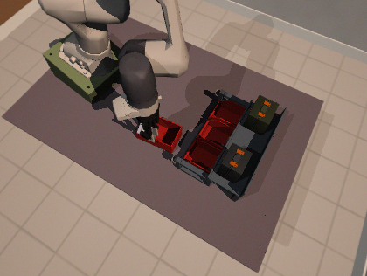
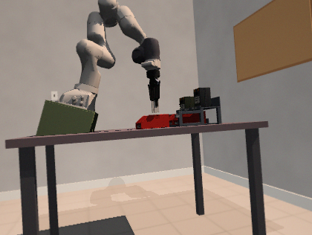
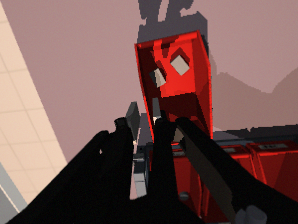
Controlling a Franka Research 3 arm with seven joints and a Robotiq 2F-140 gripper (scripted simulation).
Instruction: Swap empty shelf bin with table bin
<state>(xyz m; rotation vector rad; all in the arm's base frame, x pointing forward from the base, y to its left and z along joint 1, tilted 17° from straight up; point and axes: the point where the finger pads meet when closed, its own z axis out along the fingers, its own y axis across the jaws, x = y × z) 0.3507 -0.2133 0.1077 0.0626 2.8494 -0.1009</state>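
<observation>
A red open bin (image 1: 168,145) (image 2: 154,123) (image 3: 205,75) stands on the table in front of the shelf. In the wrist view it holds a pale block (image 3: 180,65) and a smaller pale part (image 3: 158,78); its near end is partly hidden by my fingers. My gripper (image 1: 147,132) (image 2: 155,111) (image 3: 146,108) points down just above this bin, at one side wall, with its fingers a little apart and nothing between them. The grey shelf (image 1: 241,137) (image 2: 191,111) holds red bins: a far one (image 1: 229,111), a middle one (image 1: 216,131) and a near one (image 1: 202,155). Which is the empty one is unclear.
Two dark boxes with orange marks, one at the back (image 1: 260,118) and one nearer (image 1: 233,168), stand on the shelf's upper board, behind the bins' open fronts. The shelf's side frame (image 1: 190,170) is close to the table bin's end. The green robot base (image 1: 72,80) (image 2: 65,119) is at the other side.
</observation>
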